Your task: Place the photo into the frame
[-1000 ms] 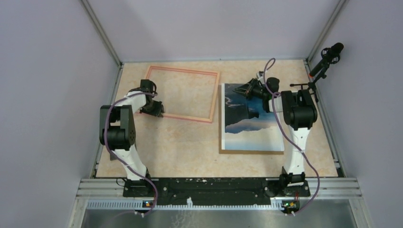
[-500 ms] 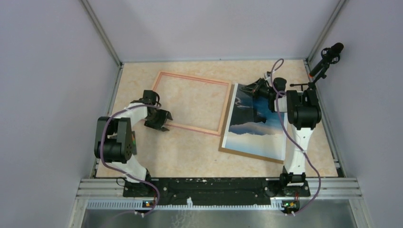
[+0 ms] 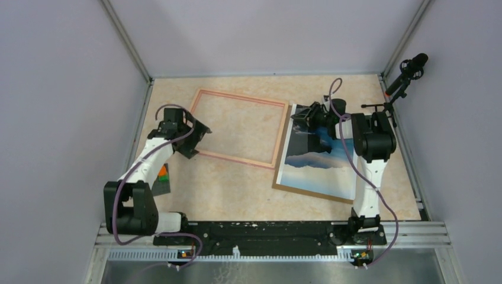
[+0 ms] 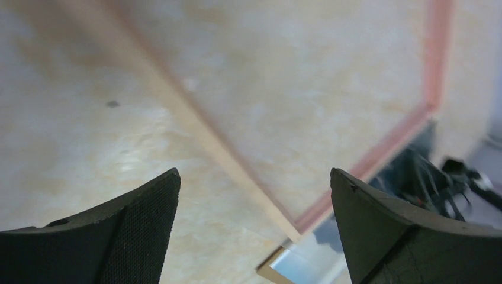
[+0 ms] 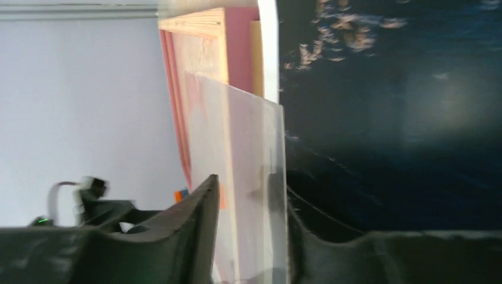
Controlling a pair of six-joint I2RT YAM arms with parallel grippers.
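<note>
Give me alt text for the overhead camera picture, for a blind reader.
A pinkish wooden frame lies empty on a tan table, the mountain photo on a brown backing board beside it on the right. The left gripper stands open at the frame's near-left corner; the right gripper is at the photo's far edge.

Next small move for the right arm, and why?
Probably close the right gripper on the far-left corner of the blue sky-and-mountain photo print and lift it: jaws stand slightly apart there, the print lies on brown cardboard board, outside the pinkish-tan wooden frame beside it.
</note>
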